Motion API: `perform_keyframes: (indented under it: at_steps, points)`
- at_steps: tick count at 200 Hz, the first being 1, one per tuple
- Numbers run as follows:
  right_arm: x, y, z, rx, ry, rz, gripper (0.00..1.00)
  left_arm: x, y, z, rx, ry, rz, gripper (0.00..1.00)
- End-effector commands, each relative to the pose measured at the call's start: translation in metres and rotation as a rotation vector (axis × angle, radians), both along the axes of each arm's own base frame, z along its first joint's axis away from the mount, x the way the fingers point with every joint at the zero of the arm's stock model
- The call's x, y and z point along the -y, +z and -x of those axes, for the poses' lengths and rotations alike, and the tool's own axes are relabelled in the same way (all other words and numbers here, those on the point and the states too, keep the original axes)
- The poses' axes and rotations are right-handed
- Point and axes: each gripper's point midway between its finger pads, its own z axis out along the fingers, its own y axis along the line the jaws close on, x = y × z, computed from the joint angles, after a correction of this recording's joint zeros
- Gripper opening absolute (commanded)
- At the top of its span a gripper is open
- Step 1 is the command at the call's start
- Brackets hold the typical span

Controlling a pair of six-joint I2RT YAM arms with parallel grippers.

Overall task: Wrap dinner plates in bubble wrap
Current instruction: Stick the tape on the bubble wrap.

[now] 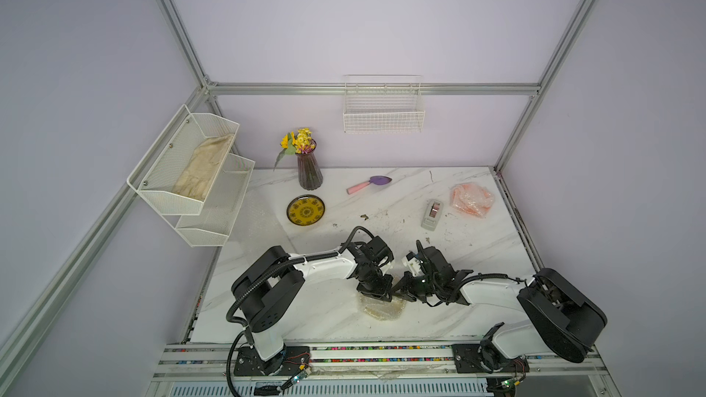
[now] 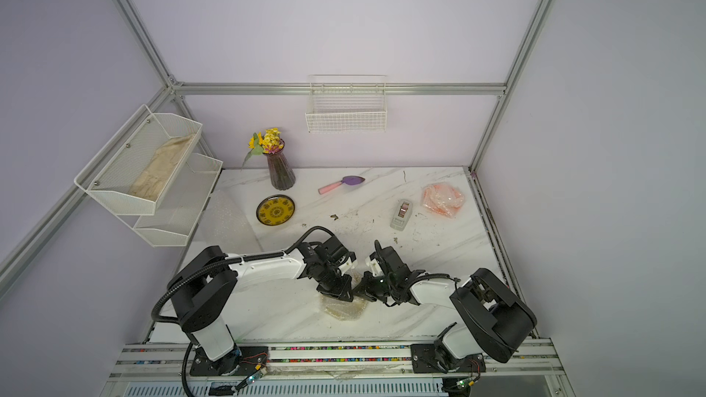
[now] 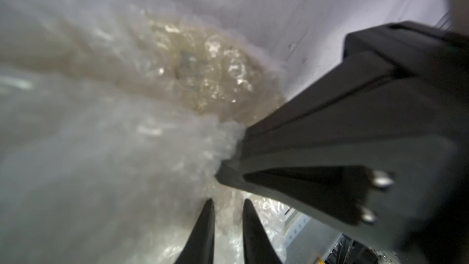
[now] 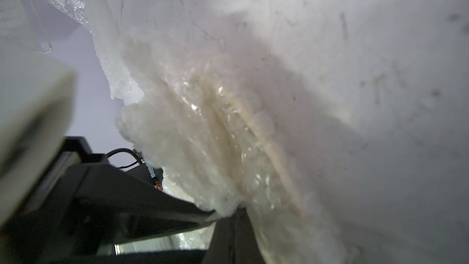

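Orange plate (image 1: pixel 472 199): wrapped. Cream plate (image 3: pixel 203 72): part-wrapped, bubble wrap (image 3: pixel 101 161) pinched by near-closed left claw (image 3: pixel 228 203) and closed right claw (image 3: pixel 232 154). Yellow plate (image 1: pixel 306 210): unwrapped.

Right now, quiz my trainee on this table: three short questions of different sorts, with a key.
1. True or false: the yellow plate lies unwrapped near the vase.
2. What does the right end effector pinch? A) a trowel B) bubble wrap C) a cloth
3. Fill in: the wrapped bundle beside the tape dispenser shows the colour ____ through its wrapping.

Key: 1 true; 2 B; 3 orange.
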Motion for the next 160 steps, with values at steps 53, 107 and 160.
perform_keyframes:
  at_steps: [53, 107, 160]
  points:
    - [0.036, -0.02, 0.02, -0.158, -0.099, 0.221, 0.0, -0.04, -0.048, 0.022, -0.135, 0.068, -0.19, 0.17]
    - [0.035, -0.038, 0.027, -0.205, -0.058, 0.235, 0.0, -0.003, 0.026, -0.019, -0.005, 0.084, -0.034, 0.18]
    - [0.033, -0.04, 0.029, -0.202, -0.026, 0.236, 0.0, 0.024, 0.036, -0.046, -0.035, 0.102, 0.035, 0.18]
